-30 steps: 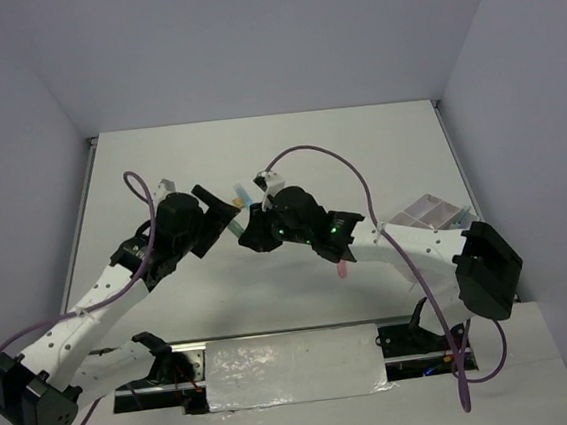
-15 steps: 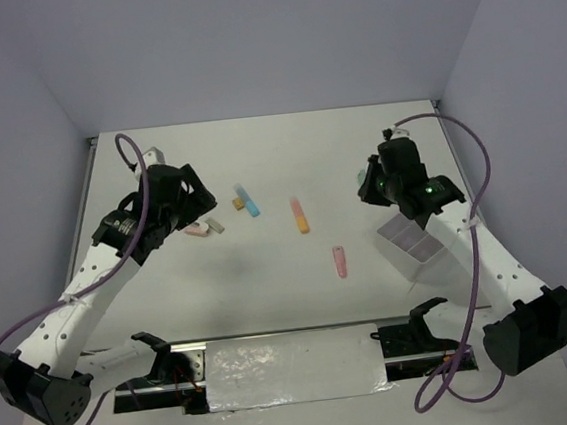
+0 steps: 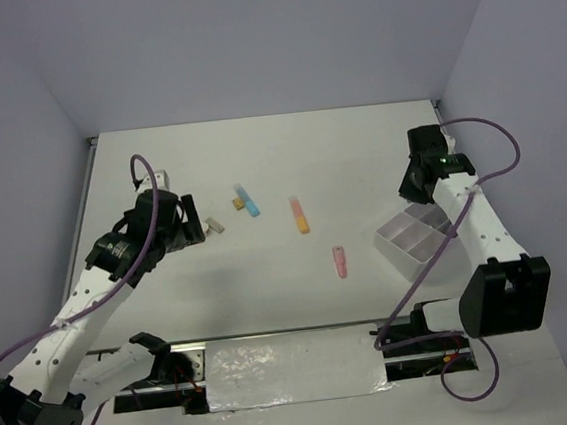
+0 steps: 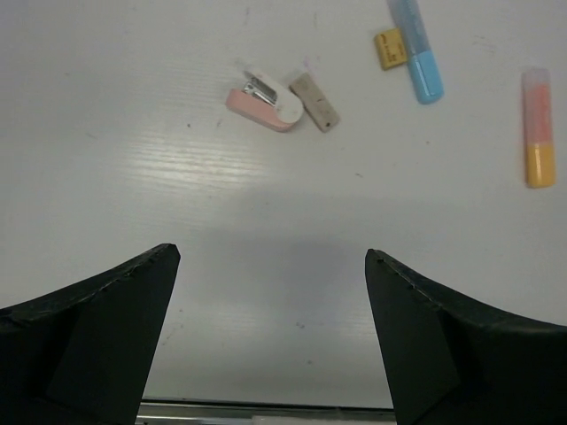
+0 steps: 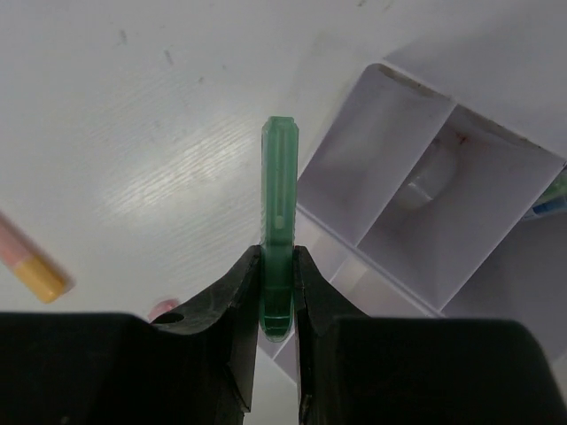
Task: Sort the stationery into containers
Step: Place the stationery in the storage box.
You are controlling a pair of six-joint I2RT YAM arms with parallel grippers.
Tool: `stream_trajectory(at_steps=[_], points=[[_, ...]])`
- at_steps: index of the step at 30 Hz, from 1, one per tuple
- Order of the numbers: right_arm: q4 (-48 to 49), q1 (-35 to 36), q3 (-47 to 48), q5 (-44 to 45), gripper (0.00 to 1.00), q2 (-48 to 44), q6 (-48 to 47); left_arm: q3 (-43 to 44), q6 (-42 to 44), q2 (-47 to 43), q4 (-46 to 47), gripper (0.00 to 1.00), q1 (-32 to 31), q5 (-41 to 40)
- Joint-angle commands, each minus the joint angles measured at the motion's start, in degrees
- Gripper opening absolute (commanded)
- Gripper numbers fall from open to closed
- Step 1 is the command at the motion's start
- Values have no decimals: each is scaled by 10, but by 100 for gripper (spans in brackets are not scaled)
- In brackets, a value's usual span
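Observation:
My right gripper (image 3: pixel 414 186) is shut on a green marker (image 5: pixel 279 204) and holds it above the left edge of the white divided tray (image 3: pixel 391 230); in the right wrist view the tray's (image 5: pixel 341 142) compartments lie just right of the marker. My left gripper (image 4: pixel 270 257) is open and empty over bare table, near side of a small pink-and-white item (image 4: pixel 263 99) and a grey eraser (image 4: pixel 315 102). A tan eraser (image 4: pixel 389 48), a blue marker (image 3: pixel 248 202), an orange marker (image 3: pixel 300 216) and a pink marker (image 3: pixel 340 261) lie on the table.
White table with walls at left, right and back. The tray sits near the right wall, close to the right arm's links. A bit of blue and green shows in the tray's far right compartment (image 5: pixel 554 199).
My right arm has swung from the table's middle to the right, over the tray, with the green marker. My left gripper has drawn back to the left and nearer.

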Motion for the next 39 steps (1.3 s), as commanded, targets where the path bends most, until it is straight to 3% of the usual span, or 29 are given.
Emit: stream_trajectory(at_steps=[1, 13, 28, 39], points=[[-16, -15, 40, 24, 0, 45, 22, -33, 23, -14, 13, 99, 1, -50], [-41, -91, 91, -4, 0, 125, 6, -27, 15, -2, -13, 99, -40, -86], [-27, -94, 7, -19, 0, 55, 10, -26, 13, 0, -16, 99, -54, -86], [-15, -96, -23, -22, 10, 38, 21, -27, 11, -10, -17, 99, -71, -92]])
